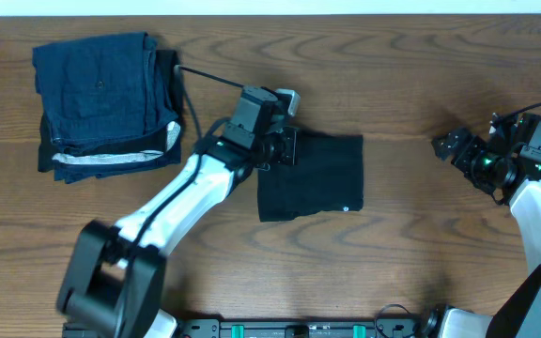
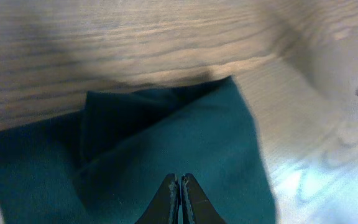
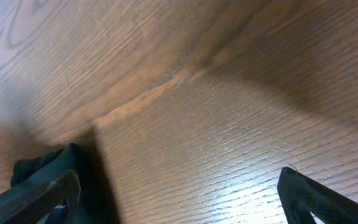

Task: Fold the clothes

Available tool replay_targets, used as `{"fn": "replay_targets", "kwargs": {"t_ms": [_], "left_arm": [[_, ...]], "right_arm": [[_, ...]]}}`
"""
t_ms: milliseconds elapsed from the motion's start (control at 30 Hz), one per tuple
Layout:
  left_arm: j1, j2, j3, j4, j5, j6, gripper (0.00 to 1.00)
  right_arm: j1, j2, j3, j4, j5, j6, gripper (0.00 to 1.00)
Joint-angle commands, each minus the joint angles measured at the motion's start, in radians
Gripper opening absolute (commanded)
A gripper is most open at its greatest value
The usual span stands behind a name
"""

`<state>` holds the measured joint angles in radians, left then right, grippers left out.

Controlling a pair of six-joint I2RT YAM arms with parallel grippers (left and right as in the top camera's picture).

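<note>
The black T-shirt lies folded into a small rectangle at the table's middle, with a tiny white mark at its lower right corner. My left gripper is over the shirt's upper left edge. In the left wrist view its jaws are shut, tips together well above the fabric, and no cloth shows between them. A loose fold rises at the shirt's left part. My right gripper is open and empty, low over bare wood to the right of the shirt. The right wrist view shows the shirt's edge at the far left.
A stack of dark blue folded garments with a white-striped edge sits at the back left. A black cable loops from the left arm to its wrist. The wooden table shows bare wood around the shirt.
</note>
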<state>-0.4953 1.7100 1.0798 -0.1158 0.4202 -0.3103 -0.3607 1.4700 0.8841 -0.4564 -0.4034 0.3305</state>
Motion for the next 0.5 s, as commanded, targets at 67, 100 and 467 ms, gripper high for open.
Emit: {"fn": "replay_targets", "kwargs": {"t_ms": [67,100,467], "left_arm": [[0.006,0.108,0.01,0.073,0.005,0.003,0.06],[0.006,0.127,0.01,0.093,-0.002,0.003,0.06],[0.009,0.296,0.01,0.226,-0.074,0.042,0.06]], "right_arm": [[-0.006,-0.01,0.004,-0.001,0.012,-0.002,0.99],[-0.006,-0.01,0.004,-0.001,0.012,-0.002,0.99],[-0.006,-0.01,0.004,-0.001,0.012,-0.002,0.99]]}}
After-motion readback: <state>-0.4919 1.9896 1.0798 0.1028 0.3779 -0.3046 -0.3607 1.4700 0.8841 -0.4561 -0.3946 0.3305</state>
